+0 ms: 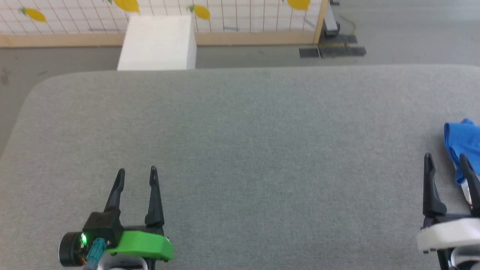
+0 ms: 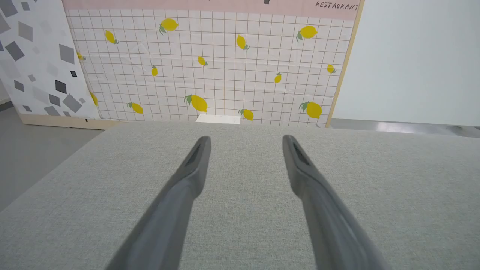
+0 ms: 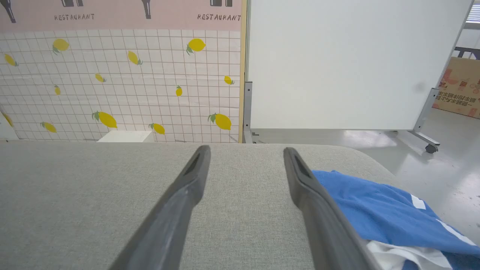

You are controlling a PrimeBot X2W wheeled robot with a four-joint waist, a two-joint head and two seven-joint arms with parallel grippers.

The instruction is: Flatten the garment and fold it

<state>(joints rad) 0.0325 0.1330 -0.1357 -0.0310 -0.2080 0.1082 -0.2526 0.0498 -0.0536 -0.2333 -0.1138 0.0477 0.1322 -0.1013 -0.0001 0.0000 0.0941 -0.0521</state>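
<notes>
Garment (image 1: pixel 463 144) lay bunched at the right edge of the bench (image 1: pixel 240 131), just right of the right tool (image 1: pixel 445 156), jaws apart and empty; left tool (image 1: pixel 137 169), also apart, sat well to the left, so the right arm was judged nearer.

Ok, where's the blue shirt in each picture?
Head view: the garment lies at the far right edge, on the grey table, by the right pincer.
Right wrist view: the garment is at the lower right, beside the pincer's right-hand finger.
Left wrist view: the left pincer points across the table toward the lemon wall.
Shared landmark: the white box in front of the lemon wall.
</notes>
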